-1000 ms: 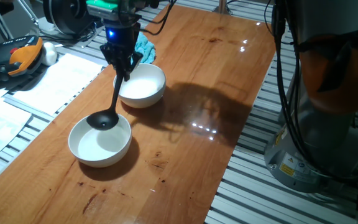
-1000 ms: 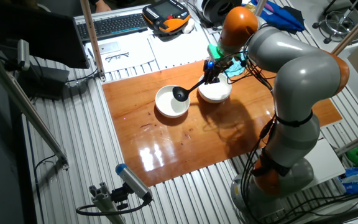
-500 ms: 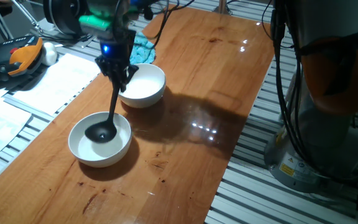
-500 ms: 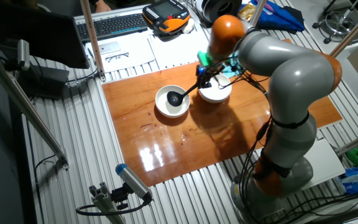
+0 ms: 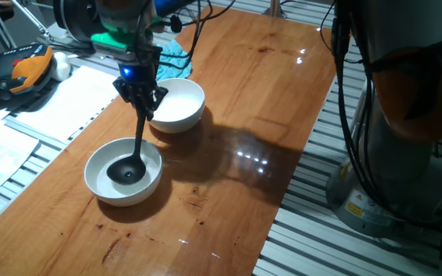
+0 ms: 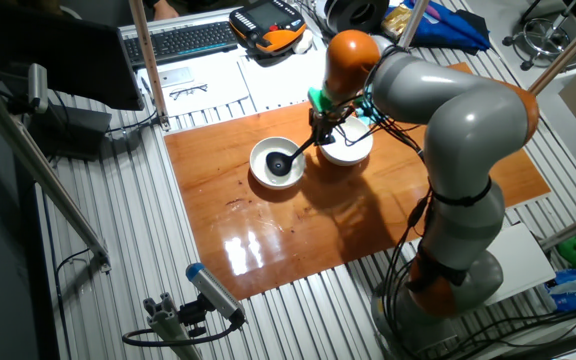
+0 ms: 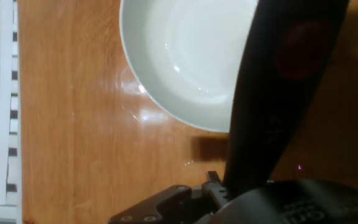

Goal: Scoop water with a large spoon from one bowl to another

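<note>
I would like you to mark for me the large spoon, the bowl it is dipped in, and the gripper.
large spoon [image 5: 126, 172]: one fixed view, on the round scoop.
bowl [image 5: 98, 182]: one fixed view, on the white wall near the rim.
gripper [image 5: 141, 98]: one fixed view, between the fingertips on the handle.

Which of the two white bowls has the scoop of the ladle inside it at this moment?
The bowl nearer the table's front edge, the one farther from the teal cloth. The black ladle dips its scoop into it; the other bowl holds none.
</note>
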`<state>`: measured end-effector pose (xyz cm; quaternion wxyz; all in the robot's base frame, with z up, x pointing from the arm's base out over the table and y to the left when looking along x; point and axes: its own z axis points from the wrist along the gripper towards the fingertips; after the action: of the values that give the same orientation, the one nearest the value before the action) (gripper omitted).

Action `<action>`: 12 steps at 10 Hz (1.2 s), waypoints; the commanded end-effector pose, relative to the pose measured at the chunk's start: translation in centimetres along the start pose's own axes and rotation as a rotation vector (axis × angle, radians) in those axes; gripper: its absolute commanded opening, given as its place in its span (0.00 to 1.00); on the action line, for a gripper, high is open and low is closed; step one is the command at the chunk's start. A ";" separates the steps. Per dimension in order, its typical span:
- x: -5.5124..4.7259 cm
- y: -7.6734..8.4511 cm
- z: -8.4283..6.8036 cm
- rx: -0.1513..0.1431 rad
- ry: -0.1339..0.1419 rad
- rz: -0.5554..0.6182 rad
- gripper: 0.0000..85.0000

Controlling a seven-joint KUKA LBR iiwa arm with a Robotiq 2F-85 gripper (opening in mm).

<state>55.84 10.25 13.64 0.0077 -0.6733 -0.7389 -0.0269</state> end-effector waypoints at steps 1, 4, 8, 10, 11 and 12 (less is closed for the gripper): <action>0.1 0.1 0.3 -0.002 -0.007 -0.002 0.00; 0.8 -0.1 1.1 -0.011 -0.019 -0.001 0.00; 0.7 0.1 1.3 -0.010 -0.051 -0.024 0.00; 0.7 0.1 1.3 -0.019 -0.058 -0.027 0.40; 0.8 0.0 1.3 -0.026 -0.062 -0.028 0.40; 0.8 0.0 1.3 -0.030 -0.070 -0.028 0.40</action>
<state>55.82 11.13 12.37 -0.0283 -0.6633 -0.7477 -0.0144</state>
